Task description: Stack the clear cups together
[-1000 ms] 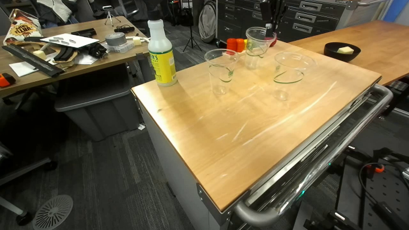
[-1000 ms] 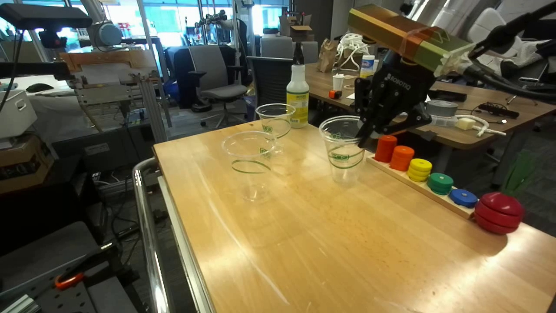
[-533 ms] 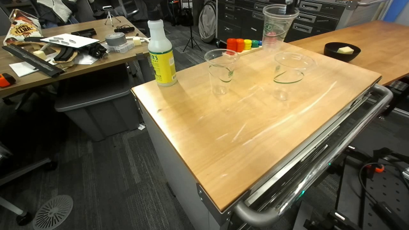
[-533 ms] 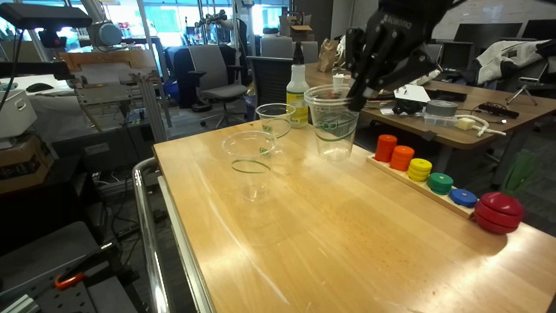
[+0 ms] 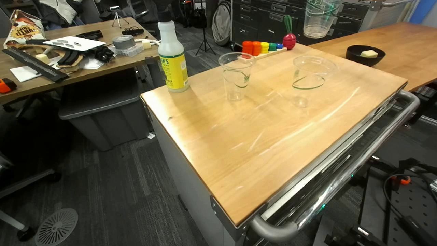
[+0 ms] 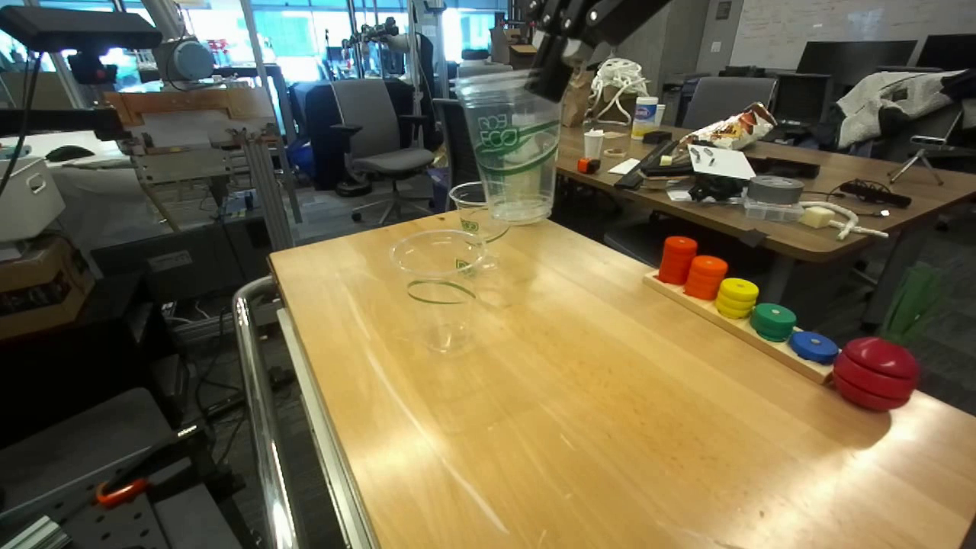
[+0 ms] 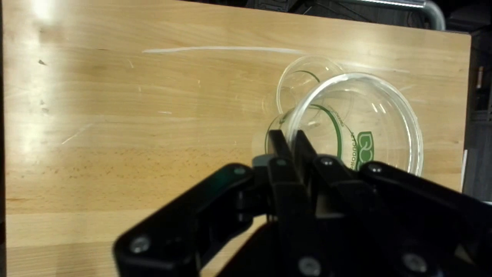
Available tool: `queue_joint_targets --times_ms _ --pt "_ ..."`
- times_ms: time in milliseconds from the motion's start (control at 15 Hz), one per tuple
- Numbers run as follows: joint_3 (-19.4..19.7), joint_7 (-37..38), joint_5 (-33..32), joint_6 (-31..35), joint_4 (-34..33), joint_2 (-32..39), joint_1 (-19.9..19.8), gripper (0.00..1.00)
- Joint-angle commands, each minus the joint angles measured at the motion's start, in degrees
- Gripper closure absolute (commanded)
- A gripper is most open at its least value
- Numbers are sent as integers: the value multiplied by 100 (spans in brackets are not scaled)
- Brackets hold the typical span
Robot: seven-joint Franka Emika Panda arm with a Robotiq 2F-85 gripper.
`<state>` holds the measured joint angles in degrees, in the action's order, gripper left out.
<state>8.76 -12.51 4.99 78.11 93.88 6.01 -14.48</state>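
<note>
Two clear cups [image 5: 237, 77] stand upright, apart, on the counter [image 5: 245, 147] as our gripper [image 7: 288, 139] pinches by its rim an airborne cup [image 6: 518, 156], seemingly a nested pair. We judge the one-sided hold could let it tilt and topple a cup below. A bottle [image 5: 174, 63] near one cup may obstruct us; a stacking toy [image 6: 737, 298] lines the edge.

Clear cups [image 6: 518, 149]: green bands, green logos. Hand [image 7: 289, 140]: black. Bottle [image 5: 172, 56]: yellow label [image 5: 175, 72].
</note>
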Motion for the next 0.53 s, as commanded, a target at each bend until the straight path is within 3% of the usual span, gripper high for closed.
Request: queue_joint_targets --times_ms 0,467 --pt "-38 -123 -199 78 546 -375 248 98" --pt "9 -392 26 92 1056 -342 310 98"
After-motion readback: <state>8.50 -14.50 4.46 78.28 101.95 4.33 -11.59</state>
